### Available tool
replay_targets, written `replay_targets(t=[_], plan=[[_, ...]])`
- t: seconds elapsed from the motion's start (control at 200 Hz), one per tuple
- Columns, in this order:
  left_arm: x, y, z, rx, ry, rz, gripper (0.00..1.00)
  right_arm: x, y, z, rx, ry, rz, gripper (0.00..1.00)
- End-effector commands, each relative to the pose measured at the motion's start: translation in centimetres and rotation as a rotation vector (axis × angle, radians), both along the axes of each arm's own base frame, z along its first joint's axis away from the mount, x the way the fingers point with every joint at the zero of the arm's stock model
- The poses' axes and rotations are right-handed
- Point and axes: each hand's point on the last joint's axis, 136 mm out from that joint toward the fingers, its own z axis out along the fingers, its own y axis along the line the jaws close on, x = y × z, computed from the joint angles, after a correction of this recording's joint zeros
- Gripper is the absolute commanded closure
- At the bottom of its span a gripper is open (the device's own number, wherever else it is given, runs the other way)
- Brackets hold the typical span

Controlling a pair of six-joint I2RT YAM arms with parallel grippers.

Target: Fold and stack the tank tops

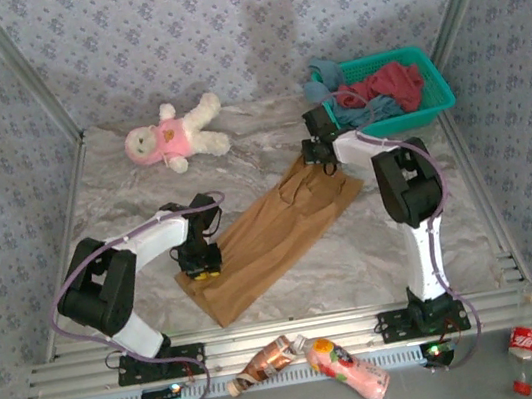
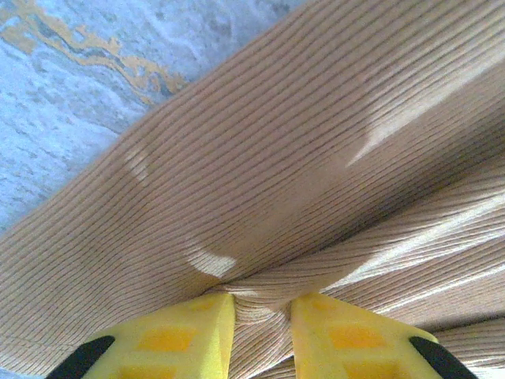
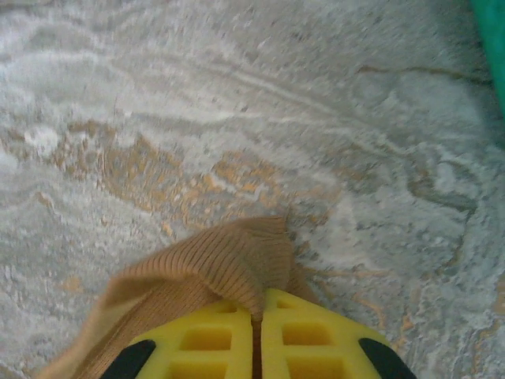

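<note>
Though three bottles lie well behind both claws, down by the arm bases, only the red label's printing is large enough to read: a coppery bottle [image 1: 266, 361], a pink bottle [image 1: 349, 369] with a bright picture label, and a red-labelled bottle [image 1: 527, 345] off to the right.

The left claw [image 1: 200, 263] [image 2: 263, 308] is pressed down onto the tan tank top [image 1: 272, 234] [image 2: 276, 158] near its close end. Its yellow fingers [image 2: 197, 332] are drawn in on a raised ridge of the ribbed cloth, which bunches in the narrow gap between them. The rest of the cloth spreads out ahead of this claw, and bare worktop [image 2: 71, 103] shows beyond it to the upper left.

The right claw [image 1: 318, 156] [image 3: 256, 316] grips the far end of the same top. Its fingers [image 3: 205, 335] are almost touching, with a fold of tan cloth [image 3: 213, 260] clamped between them and poking out just past the tips. Marbled worktop [image 3: 237, 118] lies ahead of it.

So the tan top stretches flat and slantwise between the two claws, one at each end.

Just beyond the right claw and to its right stands the teal basket [image 1: 441, 91]. The dark red top [image 1: 400, 85] is heaped inside it, with the dusty blue top [image 1: 327, 73] spilling over the rim nearest that claw. The plush doll [image 1: 175, 133] lies well ahead of the left claw, apart from all the cloth.
</note>
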Motion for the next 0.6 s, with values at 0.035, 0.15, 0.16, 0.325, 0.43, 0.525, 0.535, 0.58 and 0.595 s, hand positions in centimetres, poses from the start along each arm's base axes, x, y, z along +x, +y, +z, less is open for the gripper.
replay_targets(t=[0.035,0.15,0.16,0.325,0.43,0.525,0.535,0.58,0.595], plan=[[-3.0,1.3,-1.3,0.057,0.122,-0.033,0.74,0.8,-1.2,1.2,0.089,-0.093,-0.103,0.88],[-3.2,1.4,-1.4,0.059,0.13,-0.034,0.74,0.6,-1.6,0.6,0.092,-0.084,-0.118,0.86],[-3.2,1.4,-1.4,0.059,0.13,-0.033,0.74,0.6,-1.7,0.5,0.092,-0.083,-0.122,0.86],[-3.4,1.5,-1.5,0.061,0.132,-0.036,0.74,0.4,-3.2,0.6,0.111,-0.101,-0.187,0.83],[-3.4,1.5,-1.6,0.061,0.134,-0.035,0.74,0.2,-3.6,0.1,0.143,-0.102,-0.216,0.82],[-3.4,1.6,-1.6,0.066,0.137,-0.038,0.74,0.1,-3.7,-0.2,0.165,-0.112,-0.235,0.8],[-3.5,1.6,-1.6,0.066,0.137,-0.039,0.74,0.1,-3.7,-0.2,0.167,-0.112,-0.239,0.8],[-3.5,1.7,-1.6,0.07,0.14,-0.041,0.74,0.1,-3.8,-0.3,0.183,-0.122,-0.253,0.79],[-3.5,1.7,-1.6,0.07,0.139,-0.041,0.74,0.1,-3.8,-0.3,0.191,-0.127,-0.26,0.79]])
